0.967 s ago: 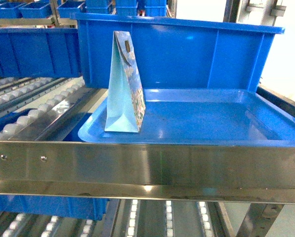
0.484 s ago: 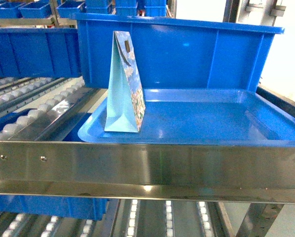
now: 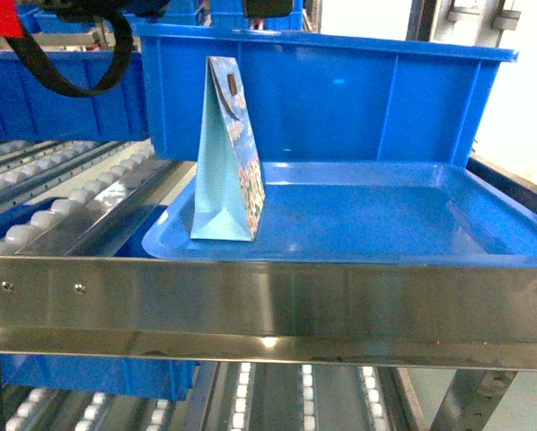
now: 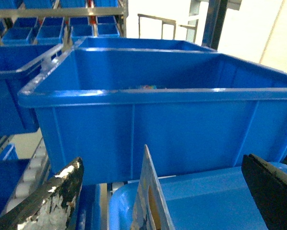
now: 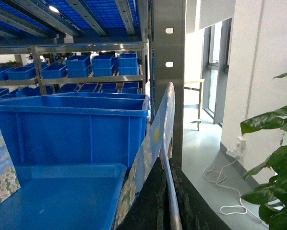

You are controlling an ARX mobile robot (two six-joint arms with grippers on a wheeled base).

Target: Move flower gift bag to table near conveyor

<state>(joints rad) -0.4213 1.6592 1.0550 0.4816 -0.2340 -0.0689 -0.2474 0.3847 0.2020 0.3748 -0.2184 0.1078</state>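
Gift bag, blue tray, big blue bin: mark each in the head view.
gift bag (image 3: 222, 180), head view, pale blue side panel.
blue tray (image 3: 376, 220), head view, bare floor.
blue bin (image 3: 340, 103), head view, front wall.

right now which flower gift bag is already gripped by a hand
The gift bag clamped in the right hand. The other bag stands free on the blue tray, with the open left hand straddling its top.

shelves: steel racking (image 5: 86, 45) carries rows of blue bins (image 5: 102, 62) | post: a steel upright (image 5: 168, 72) with punched holes | wall: white (image 5: 263, 62) | floor: grey, glossy (image 5: 206, 158), white cable (image 5: 225, 184) lying on it | plant: green leaves (image 5: 273, 158) at right | light: ceiling lamp (image 5: 53, 8), daylight at the window (image 5: 215, 72)
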